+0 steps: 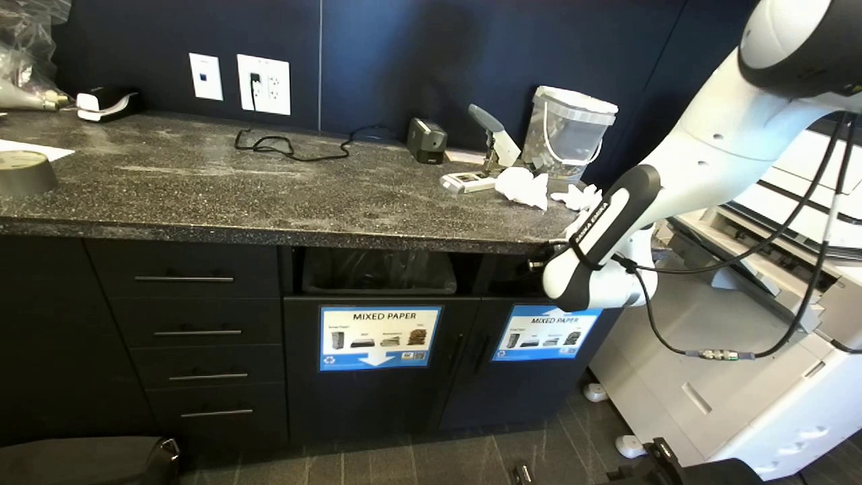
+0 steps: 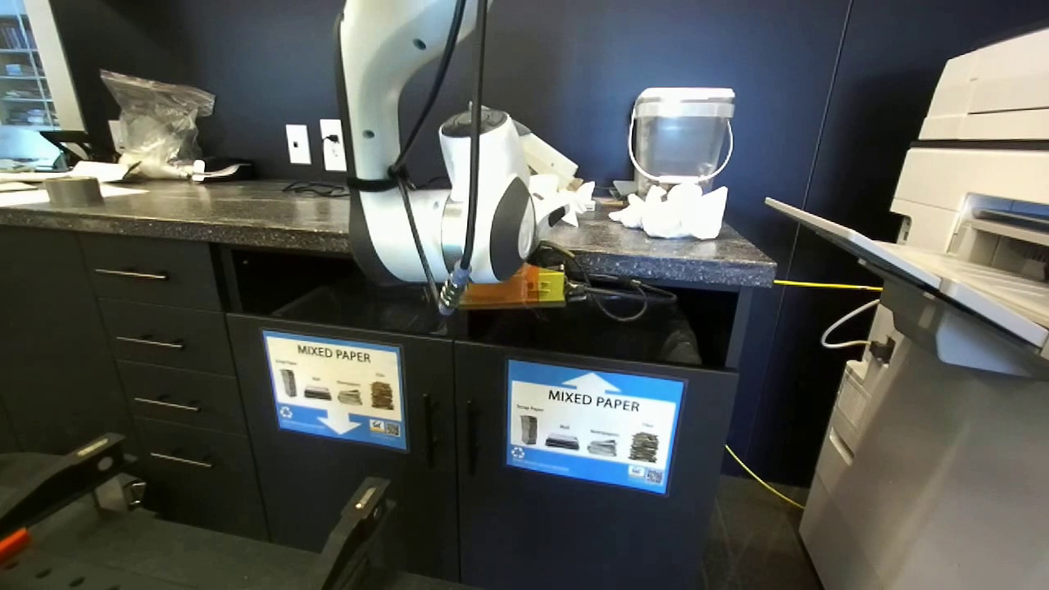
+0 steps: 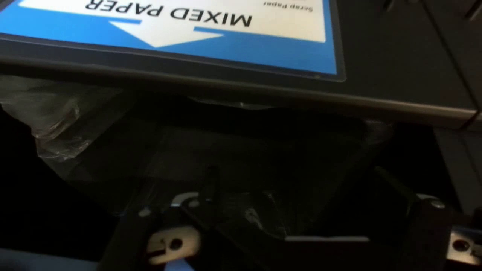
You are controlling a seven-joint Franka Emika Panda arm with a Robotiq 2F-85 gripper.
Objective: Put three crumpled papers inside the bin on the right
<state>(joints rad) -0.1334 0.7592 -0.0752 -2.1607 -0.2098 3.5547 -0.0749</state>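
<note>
The pincer (image 3: 297,192) stands released, spread wide, at the top of the bin (image 2: 586,528).

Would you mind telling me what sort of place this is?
Most likely an office copy corner: a large printer stands beside the counter, which holds a tape roll, and the bins below carry MIXED PAPER signs.

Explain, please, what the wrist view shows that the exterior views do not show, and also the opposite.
Only the wrist view: the spread fingers of the gripper, seen close up. Only the exterior views: white crumpled papers, a lidded translucent bucket and a grey tape roll, all on the speckled countertop. Shared by all: the right-hand bin and its blue MIXED PAPER sign, upside down and cut off in the wrist view.
</note>
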